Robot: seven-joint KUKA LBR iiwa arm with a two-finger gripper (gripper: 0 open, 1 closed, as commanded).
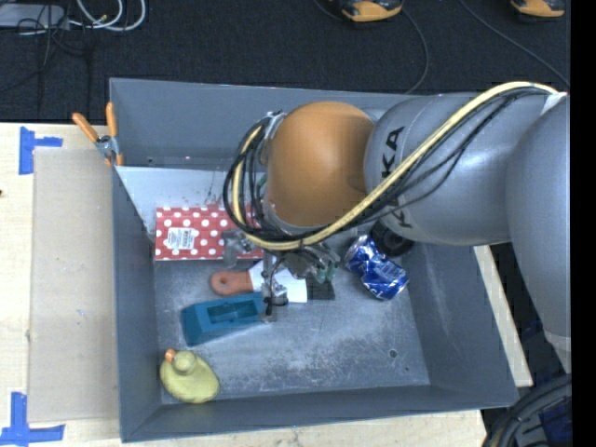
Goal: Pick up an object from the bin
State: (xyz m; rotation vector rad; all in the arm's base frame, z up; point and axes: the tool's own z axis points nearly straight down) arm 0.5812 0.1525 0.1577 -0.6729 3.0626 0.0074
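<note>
Grey bin (pixel 358 354), pincer (pixel 272 298) mostly hidden

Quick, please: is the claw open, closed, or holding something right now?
Claw: cannot be told; it sits at the right end of the teal block.

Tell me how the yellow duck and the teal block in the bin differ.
The yellow duck is rounded and lumpy; the teal block is flat, long and rectangular. The duck sits in the corner of the bin at the view's lower left, apart from the gripper; the block lies mid-floor with one end at the gripper. Both rest on the bin floor.
</note>
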